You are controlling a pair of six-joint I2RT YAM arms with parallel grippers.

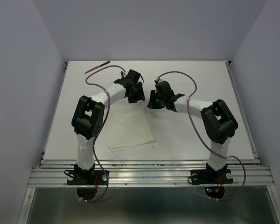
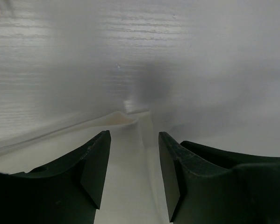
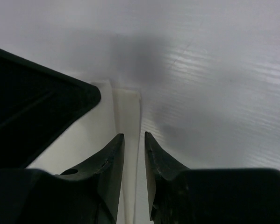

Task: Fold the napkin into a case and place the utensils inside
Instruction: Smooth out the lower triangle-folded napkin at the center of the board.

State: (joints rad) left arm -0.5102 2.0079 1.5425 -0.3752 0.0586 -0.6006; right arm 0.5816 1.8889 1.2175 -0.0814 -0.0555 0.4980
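**Both tools slack over the napkin's far edge**

Nearest me, the soft white cloth napkin [image 1: 130, 130] lies flat on the white desk [image 1: 200, 79], left of centre, between the two arms. I count one napkin. Its near edge shows stacked layers, so I judge it folded over and part way to a case; no finished pouch shows.

Both tools hang low at its far edge. The left tool [image 2: 132, 135] has its jaws well apart, with cloth lying loose in the gap and a raised fold just beyond the fingertips. Nothing is clamped. The right tool [image 3: 133, 135] sits just beside it, jaws parted by only a narrow slit over a thin strip of the napkin's edge, and I see no pinch there either. I judge they sit side by side because a fold along that edge needs both ends handled together. That makes two tools, both empty.

One purple cable [image 1: 191, 84] loops off each arm, two in all.

Farthest off, near the desk's far left corner and well apart from the napkin, lies a slender brown wooden utensil with a dark end [image 1: 96, 68]. I can count one; whether more lie against it is too small to tell. I judge it is parked there to keep out of the folding.
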